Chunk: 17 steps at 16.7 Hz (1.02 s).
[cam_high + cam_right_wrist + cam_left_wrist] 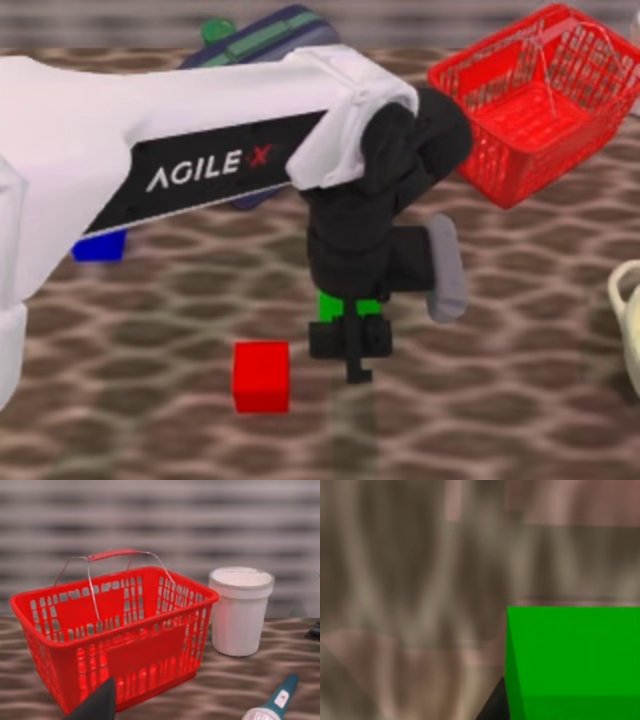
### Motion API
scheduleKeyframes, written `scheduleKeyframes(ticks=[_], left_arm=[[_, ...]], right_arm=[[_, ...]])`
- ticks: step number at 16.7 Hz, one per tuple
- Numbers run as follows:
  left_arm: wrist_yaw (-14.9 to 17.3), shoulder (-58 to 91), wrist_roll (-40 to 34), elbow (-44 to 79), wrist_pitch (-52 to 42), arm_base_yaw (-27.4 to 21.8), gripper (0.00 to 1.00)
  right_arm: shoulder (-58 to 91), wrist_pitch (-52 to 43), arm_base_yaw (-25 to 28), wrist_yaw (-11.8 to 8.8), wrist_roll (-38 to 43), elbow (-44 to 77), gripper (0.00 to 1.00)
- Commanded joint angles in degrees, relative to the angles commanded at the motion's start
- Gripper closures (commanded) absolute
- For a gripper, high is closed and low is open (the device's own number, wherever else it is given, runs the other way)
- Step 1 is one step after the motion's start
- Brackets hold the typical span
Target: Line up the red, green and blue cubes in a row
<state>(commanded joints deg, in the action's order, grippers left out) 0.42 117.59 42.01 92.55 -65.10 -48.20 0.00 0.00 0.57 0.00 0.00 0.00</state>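
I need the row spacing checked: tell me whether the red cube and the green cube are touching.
Apart. The top view shows a strip of bare table between the red cube and the green cube, which sits under the left gripper.

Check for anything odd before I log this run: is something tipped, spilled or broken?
Nothing stands out. The red basket and white cup stand upright; the red cube lies flat beside the left gripper.

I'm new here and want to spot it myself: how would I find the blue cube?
Start at the big white left arm crossing the table. Look just under its lower edge near the top view's left side: the blue cube peeks out there. It sits apart from the red cube and green cube.
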Motion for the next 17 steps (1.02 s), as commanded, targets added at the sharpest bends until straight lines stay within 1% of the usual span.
scheduleKeyframes(ticks=[5,11,16,17], left_arm=[[0.0,0.5,0.0,-0.5,0.9,0.2,1.00],[0.0,4.4,0.0,-7.7,12.4,0.0,1.00],[0.0,5.1,0.0,-8.8,13.9,-0.1,1.00],[0.0,5.1,0.0,-8.8,13.9,-0.1,0.92]], right_arm=[[0.0,0.0,0.0,0.0,0.0,0.0,0.00],[0.0,0.0,0.0,0.0,0.0,0.0,0.00],[0.0,0.0,0.0,0.0,0.0,0.0,0.00],[0.0,0.0,0.0,0.0,0.0,0.0,0.00]])
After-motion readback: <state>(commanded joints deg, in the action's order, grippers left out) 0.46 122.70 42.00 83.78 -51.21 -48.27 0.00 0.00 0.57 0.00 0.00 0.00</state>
